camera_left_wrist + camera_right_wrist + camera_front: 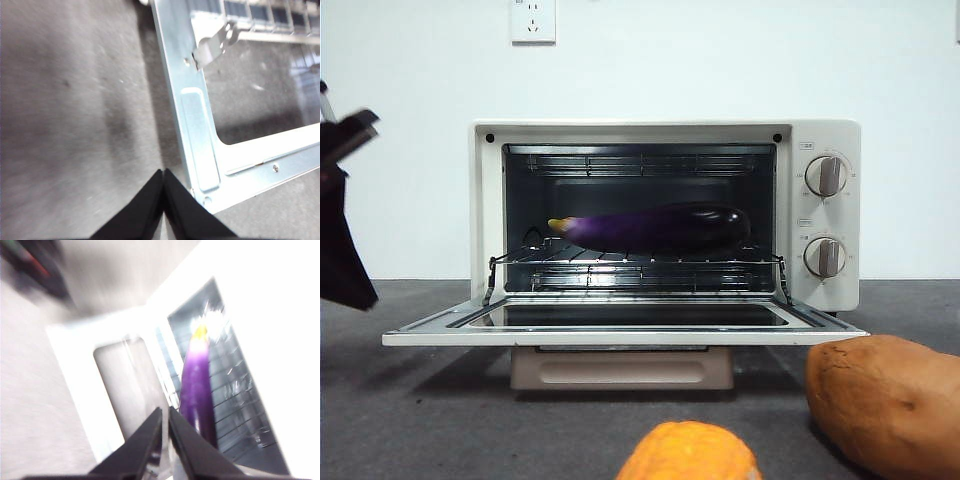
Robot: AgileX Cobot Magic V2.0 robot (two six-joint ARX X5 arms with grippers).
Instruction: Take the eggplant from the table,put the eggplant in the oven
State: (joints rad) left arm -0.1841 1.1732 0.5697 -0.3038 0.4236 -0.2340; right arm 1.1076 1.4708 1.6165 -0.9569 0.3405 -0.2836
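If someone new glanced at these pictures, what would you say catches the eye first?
Most striking is the glossy purple eggplant lying lengthwise on the wire rack inside the cream oven, whose door hangs open and flat. Near the camera on the table, a brown sweet potato and an orange corn cob loom large.

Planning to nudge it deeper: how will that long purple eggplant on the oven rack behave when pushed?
The long glossy purple eggplant looks rounded, so it may roll along the wire rack. Its shiny skin probably slips. It holds straight, so likely stiff.
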